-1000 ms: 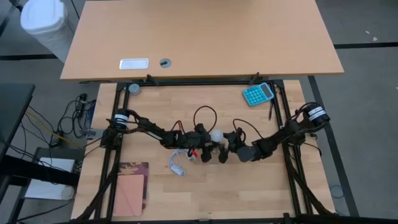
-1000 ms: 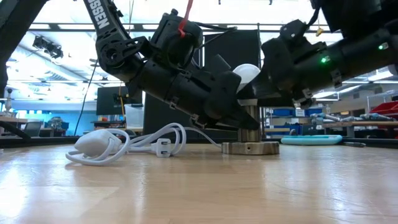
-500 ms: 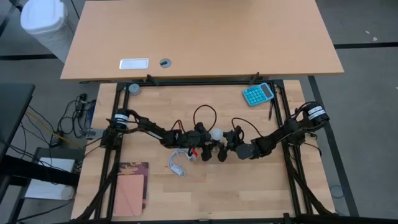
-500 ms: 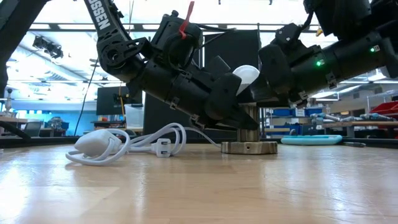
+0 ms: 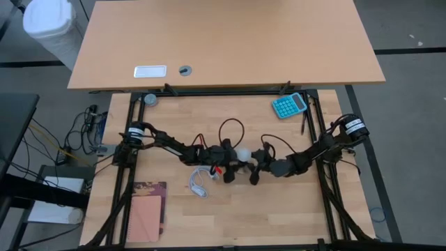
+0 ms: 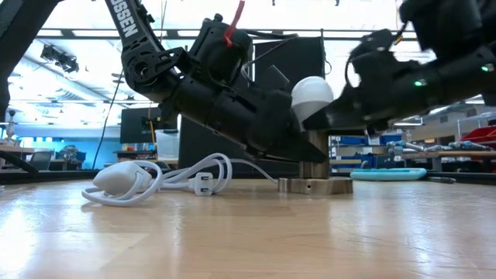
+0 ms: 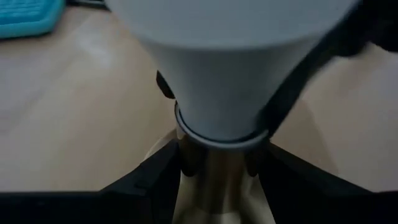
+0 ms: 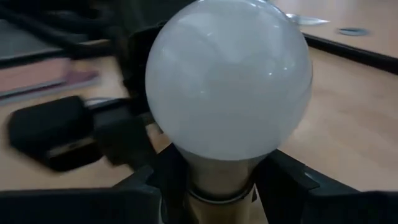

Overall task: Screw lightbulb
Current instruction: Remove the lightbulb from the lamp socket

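Lightbulb [image 6: 311, 94] upright in grey socket [image 6: 315, 184] mid-table, right gripper [image 8: 214, 180] pinched on bulb's tapered base, left gripper [image 7: 217, 168] clamped round socket stem just below, white cord [image 6: 167, 177] beside

Both end effectors crowd the lightbulb [image 5: 242, 154]; coiled white cord [image 5: 198, 181] blocks the left side; table front lies open

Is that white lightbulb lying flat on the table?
No. The lightbulb stands upright with its globe on top, its base down in the metal socket, with both arms reaching in beside it.
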`<control>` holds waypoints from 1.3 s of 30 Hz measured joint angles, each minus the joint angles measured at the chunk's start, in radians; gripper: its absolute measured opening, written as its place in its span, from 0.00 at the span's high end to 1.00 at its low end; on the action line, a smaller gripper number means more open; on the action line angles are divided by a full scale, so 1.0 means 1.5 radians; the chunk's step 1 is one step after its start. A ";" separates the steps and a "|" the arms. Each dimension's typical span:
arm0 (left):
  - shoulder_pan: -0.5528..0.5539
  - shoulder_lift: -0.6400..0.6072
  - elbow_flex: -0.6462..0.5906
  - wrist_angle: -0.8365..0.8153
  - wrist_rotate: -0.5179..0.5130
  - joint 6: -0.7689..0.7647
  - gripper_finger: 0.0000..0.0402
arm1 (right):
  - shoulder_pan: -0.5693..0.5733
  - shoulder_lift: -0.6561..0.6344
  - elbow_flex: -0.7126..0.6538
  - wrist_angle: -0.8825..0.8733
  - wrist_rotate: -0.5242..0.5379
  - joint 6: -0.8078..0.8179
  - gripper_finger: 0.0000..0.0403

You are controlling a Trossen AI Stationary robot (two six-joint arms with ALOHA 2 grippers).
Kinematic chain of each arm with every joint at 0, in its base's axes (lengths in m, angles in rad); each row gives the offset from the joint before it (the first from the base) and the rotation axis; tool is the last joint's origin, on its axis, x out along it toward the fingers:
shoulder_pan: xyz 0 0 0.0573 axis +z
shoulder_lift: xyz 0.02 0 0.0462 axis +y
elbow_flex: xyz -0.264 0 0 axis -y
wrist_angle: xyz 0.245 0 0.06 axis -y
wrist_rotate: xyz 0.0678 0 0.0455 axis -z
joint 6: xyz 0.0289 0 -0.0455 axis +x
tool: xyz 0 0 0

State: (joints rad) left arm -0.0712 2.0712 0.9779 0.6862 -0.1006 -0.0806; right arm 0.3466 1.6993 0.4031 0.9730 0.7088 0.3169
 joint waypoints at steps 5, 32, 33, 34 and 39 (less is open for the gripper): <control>0.000 0.000 0.001 0.009 0.069 0.045 0.49 | -0.010 0.000 -0.067 0.132 -0.114 -0.065 0.60; -0.002 0.001 -0.001 0.019 0.121 0.055 0.49 | -0.204 -0.008 -0.061 0.123 -0.592 -0.120 0.36; -0.002 0.001 -0.001 0.019 0.111 0.048 0.49 | -0.201 -0.015 -0.066 0.120 -0.582 -0.109 0.34; -0.002 0.001 -0.001 0.019 0.101 0.041 0.49 | -0.193 -0.024 -0.072 0.116 -0.559 -0.100 0.31; -0.003 0.001 -0.001 0.013 0.047 0.013 0.49 | -0.118 -0.075 -0.095 0.074 -0.401 -0.101 0.29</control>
State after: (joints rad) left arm -0.0753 2.0720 0.9771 0.7052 -0.0308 -0.0608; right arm 0.1692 1.5861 0.2599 1.0844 0.1080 0.1651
